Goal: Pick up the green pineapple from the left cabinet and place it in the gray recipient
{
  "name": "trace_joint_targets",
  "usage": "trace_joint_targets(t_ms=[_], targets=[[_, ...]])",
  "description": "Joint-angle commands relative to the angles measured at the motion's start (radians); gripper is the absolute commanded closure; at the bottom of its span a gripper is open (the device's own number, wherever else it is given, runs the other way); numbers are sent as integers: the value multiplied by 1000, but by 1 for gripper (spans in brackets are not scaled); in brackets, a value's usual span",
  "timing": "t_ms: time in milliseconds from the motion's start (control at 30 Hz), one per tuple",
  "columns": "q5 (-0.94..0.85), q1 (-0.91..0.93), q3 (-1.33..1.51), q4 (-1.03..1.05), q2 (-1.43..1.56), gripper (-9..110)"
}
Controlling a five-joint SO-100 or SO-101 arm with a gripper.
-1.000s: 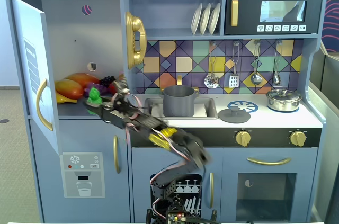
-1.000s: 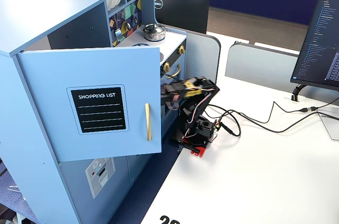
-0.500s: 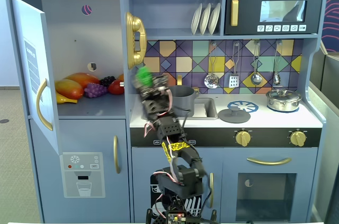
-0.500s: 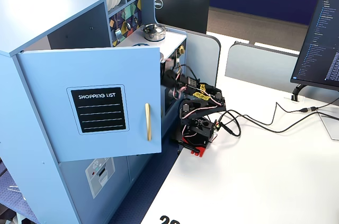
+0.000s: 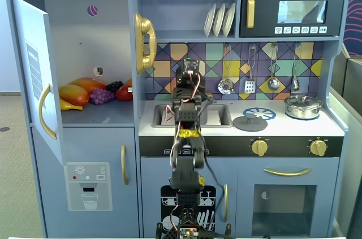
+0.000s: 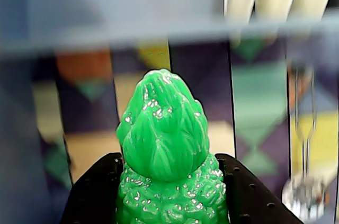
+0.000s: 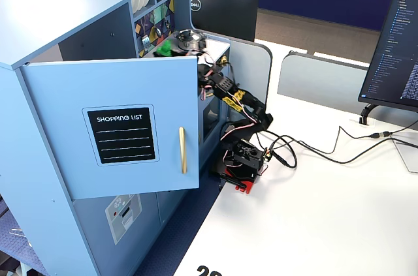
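My gripper (image 6: 169, 181) is shut on the green pineapple (image 6: 167, 144), its black fingers (image 6: 98, 192) pressing both bumpy sides, leafy top pointing up. In a fixed view the gripper (image 5: 190, 69) is raised over the sink, in front of the tiled backsplash and right of the left cabinet (image 5: 85, 35); the pineapple is mostly hidden behind it. The cabinet door (image 5: 34, 69) stands open. From the side, the pineapple (image 7: 168, 47) shows as a green spot above the door's top edge (image 7: 111, 126). I can make out the gray pot.
Mangoes (image 5: 79, 91), purple grapes (image 5: 102, 96) and a red fruit lie on the cabinet shelf. A dark gray flat round piece with a knob (image 5: 250, 122) lies right of the sink (image 5: 218, 116). A shiny lidded pot (image 5: 303, 105) sits far right. Utensils (image 5: 226, 83) hang on the backsplash.
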Motion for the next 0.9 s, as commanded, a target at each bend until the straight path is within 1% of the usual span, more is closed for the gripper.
trace_joint_targets(t_ms=[0,67,233,267,333,367,433,567,633,700,867], targets=[[-35,-8,-160,61,-132,102],[-52,-17,-201,100,-195,102],[-98,-5,-270,97,-328,100],[-78,-2,-273,81,-341,96],[-11,9,-272,71,-342,79],[-2,11,-268,72,-339,74],[-6,11,-258,72,-325,72],[-6,17,-245,72,-267,74],[-6,23,-225,114,-198,77],[-2,23,-170,215,-78,80],[51,-17,21,543,285,87]])
